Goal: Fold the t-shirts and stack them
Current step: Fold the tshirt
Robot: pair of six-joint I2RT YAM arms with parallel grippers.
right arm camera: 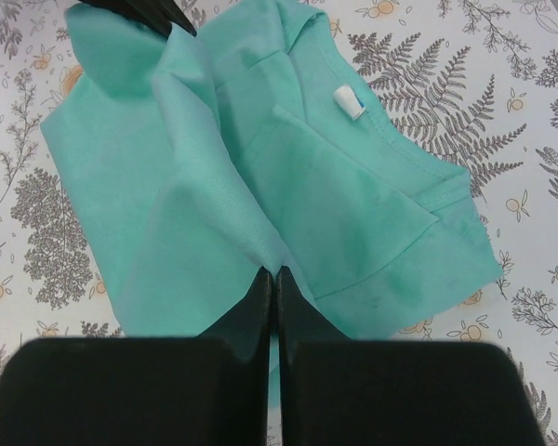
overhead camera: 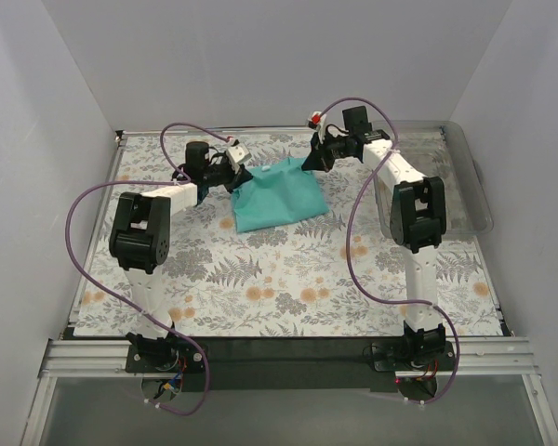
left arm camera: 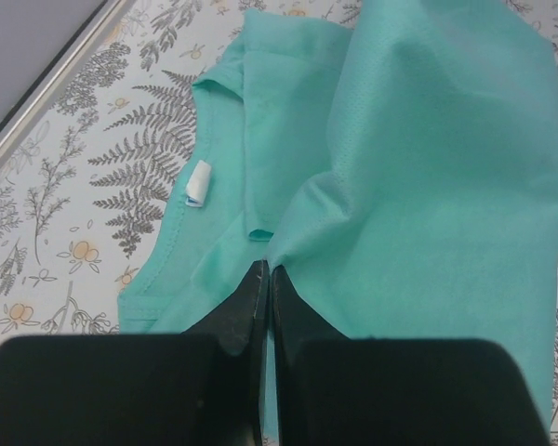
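Your left hand [left arm camera: 265, 271] has its fingers pressed together on a fold of the teal t-shirt [left arm camera: 428, 186]. Your right hand [right arm camera: 271, 275] is clamped on the opposite edge. The shirt lies bunched on the floral table [overhead camera: 260, 288], far middle, between both arms. A clear bin [overhead camera: 465, 186] sits well apart at the right. The wrist views show the white neck label [left arm camera: 197, 183].

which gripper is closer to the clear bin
The right gripper, shut on the teal shirt; the left gripper grips its opposite edge, farther from the clear bin.
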